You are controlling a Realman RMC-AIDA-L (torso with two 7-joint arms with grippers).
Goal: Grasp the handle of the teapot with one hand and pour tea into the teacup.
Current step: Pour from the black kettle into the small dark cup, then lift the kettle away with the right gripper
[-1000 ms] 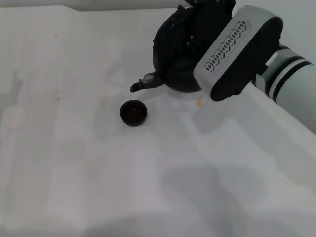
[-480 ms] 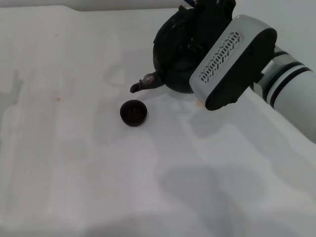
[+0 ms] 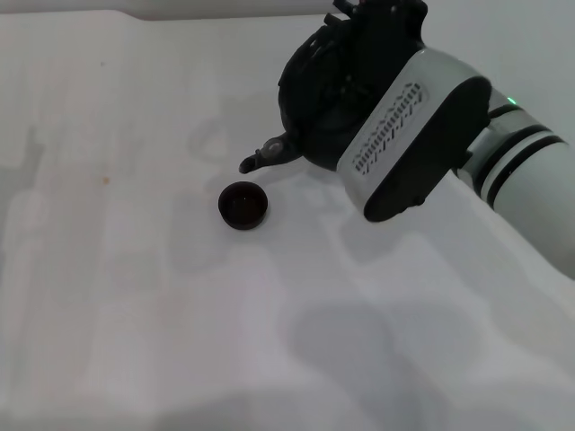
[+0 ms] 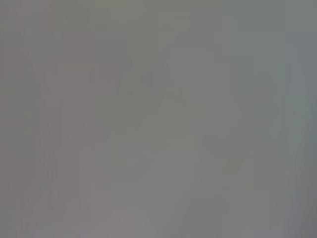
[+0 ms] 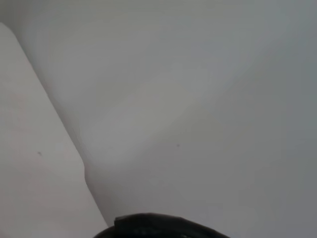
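The head camera looks down on the table (image 3: 135, 296) from above. The left wrist view shows only blank grey. The right wrist camera faces a wall (image 5: 198, 99), sharing the table edge.

Blank, featureless grey surface

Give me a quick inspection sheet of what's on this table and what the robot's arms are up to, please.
Surface: white table with a small orange-brown stain.
Job's things: black teapot at the far right, spout toward the teacup; the teacup stands apart, nearer than the spout tip. Handle hidden behind the arm.
Clutter: nothing seen.
Grippers: right gripper sits over the top of the teapot; left gripper not in view.
Cables: nothing seen.
Surroundings: plain pale wall in the right wrist view; left wrist view shows nothing distinct.
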